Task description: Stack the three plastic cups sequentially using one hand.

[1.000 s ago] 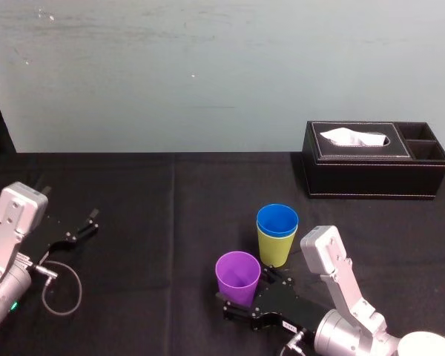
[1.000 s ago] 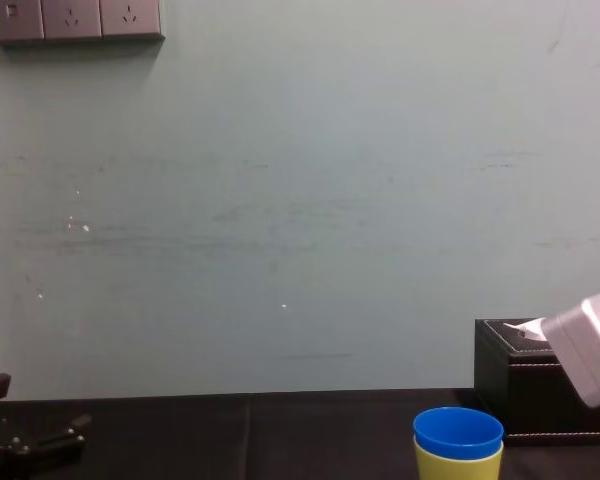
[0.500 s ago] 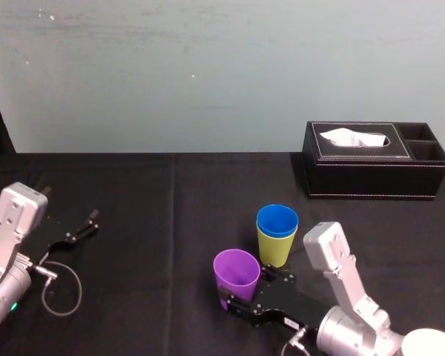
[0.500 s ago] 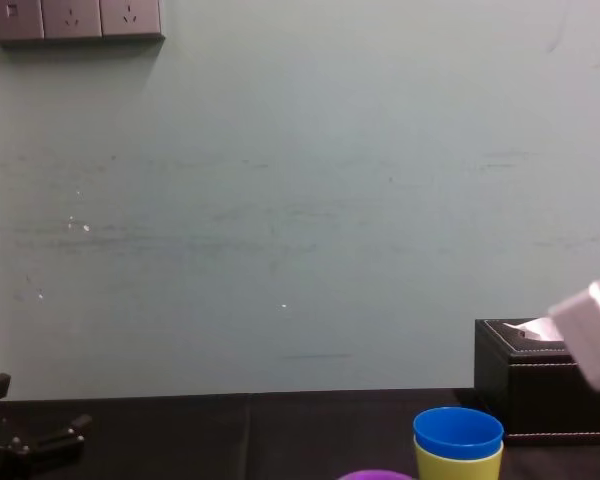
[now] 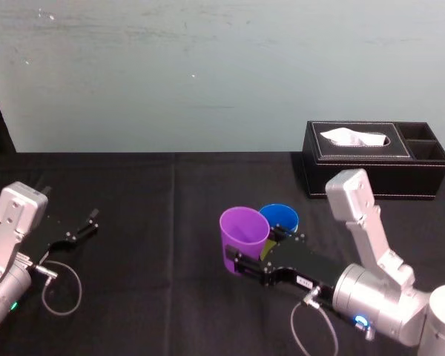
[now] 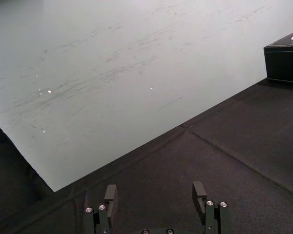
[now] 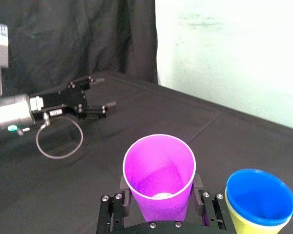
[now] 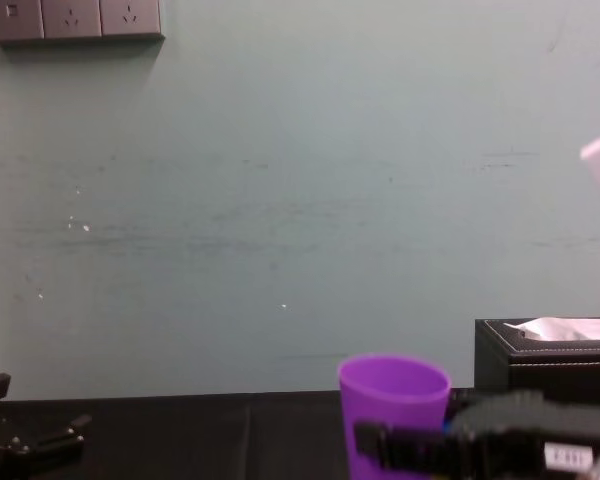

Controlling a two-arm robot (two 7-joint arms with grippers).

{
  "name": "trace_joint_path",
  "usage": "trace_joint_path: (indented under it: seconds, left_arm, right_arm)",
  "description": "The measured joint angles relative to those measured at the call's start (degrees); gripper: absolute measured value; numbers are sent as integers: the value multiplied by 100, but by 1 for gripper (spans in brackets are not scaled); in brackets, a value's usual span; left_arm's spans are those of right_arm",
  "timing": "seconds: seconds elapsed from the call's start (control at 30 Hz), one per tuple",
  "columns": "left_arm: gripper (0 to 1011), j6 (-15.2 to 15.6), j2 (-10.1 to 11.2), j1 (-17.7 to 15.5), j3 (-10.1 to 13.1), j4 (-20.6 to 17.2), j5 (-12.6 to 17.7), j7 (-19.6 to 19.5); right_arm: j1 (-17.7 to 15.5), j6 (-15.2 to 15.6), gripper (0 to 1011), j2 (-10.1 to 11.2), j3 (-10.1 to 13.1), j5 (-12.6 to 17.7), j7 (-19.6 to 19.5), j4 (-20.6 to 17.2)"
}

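My right gripper [image 5: 244, 259] is shut on the purple cup [image 5: 244, 233], with a finger on either side of its lower wall. It holds the cup upright above the black table, just left of the other two cups. The right wrist view shows the purple cup [image 7: 159, 176] between the fingers [image 7: 125, 193], with the blue cup [image 7: 259, 197] beside it. The blue cup [image 5: 281, 216] sits nested in the lime-yellow cup [image 5: 265, 251], which is mostly hidden behind the gripper. From the chest, the purple cup's rim stands just above the table's back edge. My left gripper [image 5: 80, 230] rests open at the far left.
A black tissue box [image 5: 374, 160] stands at the back right, behind the cups. A loop of cable [image 5: 61, 289] lies by the left arm. A black cloth [image 5: 163, 200] covers the table, and a pale wall [image 5: 208, 74] stands behind it.
The right gripper closed on the purple cup and lifted it off the table, carrying it up and back toward the blue cup. The left arm has not moved.
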Motion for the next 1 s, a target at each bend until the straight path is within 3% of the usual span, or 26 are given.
trace_joint_path:
  seconds: [0.2, 0.47, 1.0]
  left_arm:
    - [1000, 0, 0, 0, 0, 0, 0, 0]
    - [1000, 0, 0, 0, 0, 0, 0, 0]
    - [1000, 0, 0, 0, 0, 0, 0, 0]
  right_arm:
    - [264, 304, 731, 118, 94, 184, -23, -204]
    - [510, 473, 731, 169, 193, 351, -154, -112]
    - [705, 365, 731, 259, 246, 464, -345, 332]
